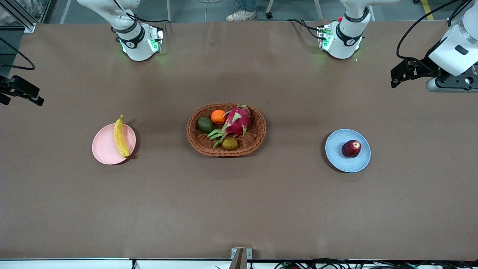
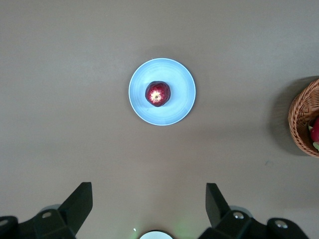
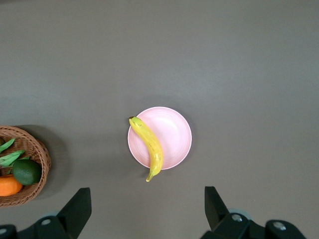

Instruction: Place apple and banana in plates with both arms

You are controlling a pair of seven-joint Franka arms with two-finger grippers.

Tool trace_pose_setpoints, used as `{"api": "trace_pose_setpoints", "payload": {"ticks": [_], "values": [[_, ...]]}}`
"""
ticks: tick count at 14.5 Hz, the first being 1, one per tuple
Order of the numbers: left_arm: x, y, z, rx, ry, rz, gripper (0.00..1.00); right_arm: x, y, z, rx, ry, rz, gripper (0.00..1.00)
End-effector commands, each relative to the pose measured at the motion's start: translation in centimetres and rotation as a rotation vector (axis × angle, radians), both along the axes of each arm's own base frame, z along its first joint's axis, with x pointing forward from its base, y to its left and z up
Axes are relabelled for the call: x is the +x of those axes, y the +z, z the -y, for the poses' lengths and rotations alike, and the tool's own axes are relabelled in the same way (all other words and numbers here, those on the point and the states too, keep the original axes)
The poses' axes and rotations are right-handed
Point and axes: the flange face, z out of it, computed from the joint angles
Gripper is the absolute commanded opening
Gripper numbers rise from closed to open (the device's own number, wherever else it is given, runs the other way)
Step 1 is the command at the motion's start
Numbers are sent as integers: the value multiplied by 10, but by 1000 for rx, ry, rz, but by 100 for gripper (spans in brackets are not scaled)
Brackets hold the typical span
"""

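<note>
The yellow banana (image 1: 120, 136) lies across the pale pink plate (image 1: 104, 149) toward the right arm's end of the table, with one tip past the rim. It also shows in the right wrist view (image 3: 149, 147) on the pink plate (image 3: 174, 132). The dark red apple (image 1: 351, 148) sits on the light blue plate (image 1: 338, 144) toward the left arm's end, and shows in the left wrist view (image 2: 157, 93) on the blue plate (image 2: 180, 97). My left gripper (image 1: 399, 76) (image 2: 148, 204) is open, empty and high over the table. My right gripper (image 1: 22, 92) (image 3: 147, 206) is likewise open, empty and high.
An oval brown wicker basket (image 1: 194, 140) stands mid-table between the plates, holding a pink dragon fruit (image 1: 237, 120), an orange (image 1: 218, 116), an avocado (image 1: 205, 124) and a kiwi (image 1: 230, 143). Its edge shows in both wrist views (image 2: 301, 124) (image 3: 40, 154).
</note>
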Motion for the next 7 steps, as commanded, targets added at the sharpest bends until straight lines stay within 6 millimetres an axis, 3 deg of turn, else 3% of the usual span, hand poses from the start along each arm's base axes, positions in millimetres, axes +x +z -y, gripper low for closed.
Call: {"api": "trace_pose_setpoints", "payload": {"ticks": [1,7], "values": [[0,10,0,-9,-4,21,100,-11,1,-1,-24,1,8,100],[4,15,-1,-8,-4,32,100,-10,-1,-1,-24,2,3,100]]}}
